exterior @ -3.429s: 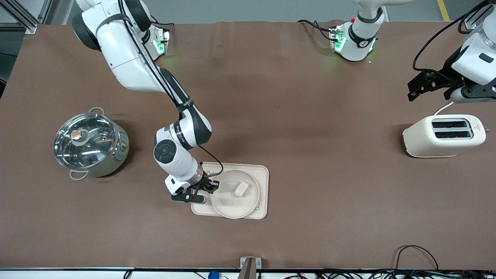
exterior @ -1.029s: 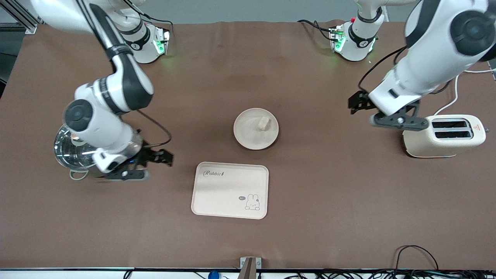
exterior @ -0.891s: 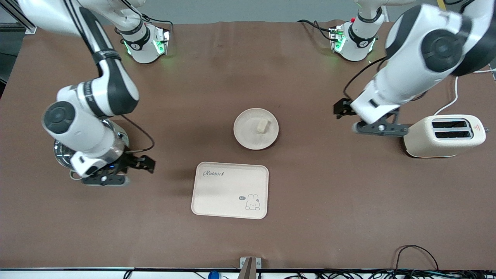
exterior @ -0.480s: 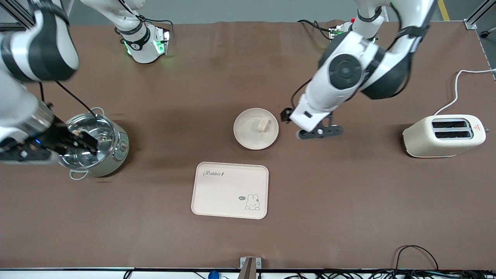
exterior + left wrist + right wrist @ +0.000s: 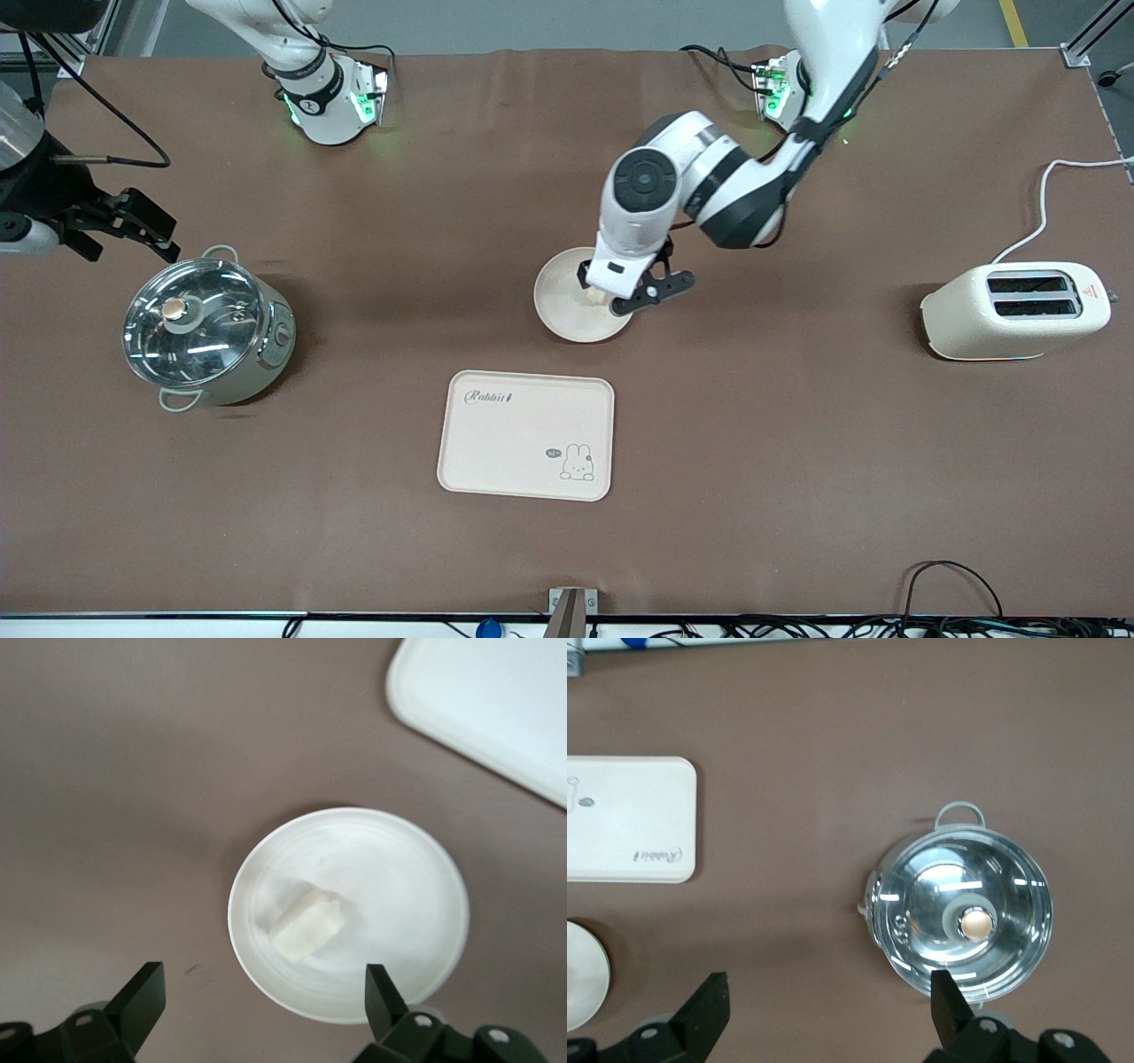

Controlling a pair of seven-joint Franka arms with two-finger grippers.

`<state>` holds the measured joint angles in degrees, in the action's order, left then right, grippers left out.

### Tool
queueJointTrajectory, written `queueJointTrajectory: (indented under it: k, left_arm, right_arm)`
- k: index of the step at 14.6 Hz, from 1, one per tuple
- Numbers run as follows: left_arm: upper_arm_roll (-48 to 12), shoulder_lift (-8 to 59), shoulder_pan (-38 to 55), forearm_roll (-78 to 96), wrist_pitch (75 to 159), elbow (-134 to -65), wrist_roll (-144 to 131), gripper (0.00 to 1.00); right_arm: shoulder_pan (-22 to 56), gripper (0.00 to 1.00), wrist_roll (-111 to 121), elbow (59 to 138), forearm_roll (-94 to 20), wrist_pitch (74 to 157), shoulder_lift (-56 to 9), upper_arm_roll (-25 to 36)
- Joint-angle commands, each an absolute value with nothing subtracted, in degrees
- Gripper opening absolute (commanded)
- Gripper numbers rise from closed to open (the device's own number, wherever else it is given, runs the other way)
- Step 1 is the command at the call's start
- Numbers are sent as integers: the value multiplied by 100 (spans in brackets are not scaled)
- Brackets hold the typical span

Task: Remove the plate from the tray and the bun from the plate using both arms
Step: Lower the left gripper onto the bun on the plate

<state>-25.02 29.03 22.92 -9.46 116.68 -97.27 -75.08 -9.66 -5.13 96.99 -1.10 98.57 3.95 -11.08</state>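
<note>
The round cream plate [image 5: 558,297] lies on the brown table, farther from the front camera than the tray. The pale bun [image 5: 307,924] lies on the plate [image 5: 390,895]; in the front view the left gripper partly hides it. My left gripper [image 5: 620,288] hangs over the plate, open and empty; in the left wrist view [image 5: 263,1005] its fingers straddle the plate's rim. My right gripper [image 5: 133,239] is open and empty, up in the air beside the pot at the right arm's end; in its wrist view [image 5: 828,1010] bare table lies between the fingers.
A cream rectangular tray [image 5: 525,435] with a rabbit drawing lies nearer the front camera than the plate. A steel pot [image 5: 205,330] with a glass lid stands toward the right arm's end. A cream toaster [image 5: 1014,310] stands toward the left arm's end.
The plate with the bun has gone from the tray to the table. My right gripper let it go and drew back past the pot. My left gripper swung from the toaster to over the plate.
</note>
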Motion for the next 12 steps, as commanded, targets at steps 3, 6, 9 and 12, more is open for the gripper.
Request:
queueJointTrajectory:
  k: [3, 6, 9, 12]
  left_arm:
    - [-2496, 3567, 2574, -1748, 12304, -9756, -9418, 94]
    - [-2496, 3857, 2619, -2161, 12567, -9765, -10131, 88]
    - [-2496, 3946, 2663, -2338, 12788, -9765, -10809, 87]
    - [-2496, 4069, 2663, -2347, 12910, -9791, -10898, 85]
  right_arm:
    - [-1344, 100, -501, 9141, -211, 9492, 220, -1160]
    - [-1389, 100, -510, 9403, -193, 9483, 403, -1169]
    - [-1389, 100, -492, 9729, -193, 9431, 737, -1169]
    - [-1424, 100, -457, 9659, -202, 9351, 765, -1151]
